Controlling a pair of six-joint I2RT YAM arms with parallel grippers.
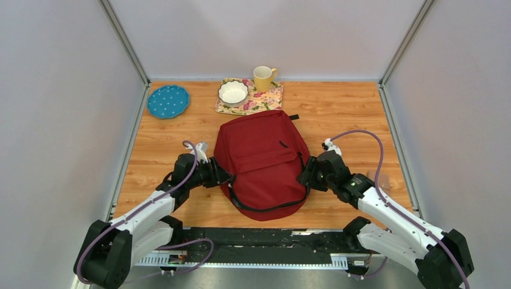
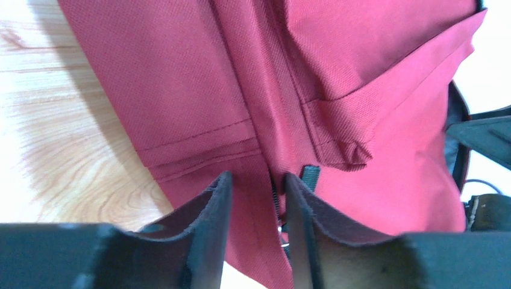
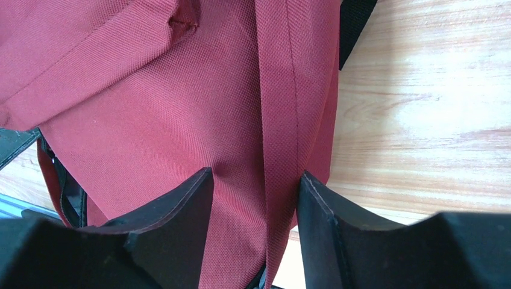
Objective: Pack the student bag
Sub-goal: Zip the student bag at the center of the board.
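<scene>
The student bag (image 1: 262,156), a dark red backpack with black straps, lies flat in the middle of the wooden table, front pocket up. My left gripper (image 1: 222,174) is at its left side. In the left wrist view the gripper (image 2: 256,180) is closing on a fold of red fabric (image 2: 199,78) beside a black zipper (image 2: 278,205). My right gripper (image 1: 306,173) is at the bag's right side. In the right wrist view the gripper (image 3: 254,177) is closing on the red fabric (image 3: 181,108) along a seam strip. What is inside the bag is hidden.
At the back of the table a yellow mug (image 1: 263,78) and a white bowl (image 1: 233,92) stand on a floral mat (image 1: 265,99). A blue dotted plate (image 1: 168,101) lies at the back left. Grey walls enclose the table on three sides.
</scene>
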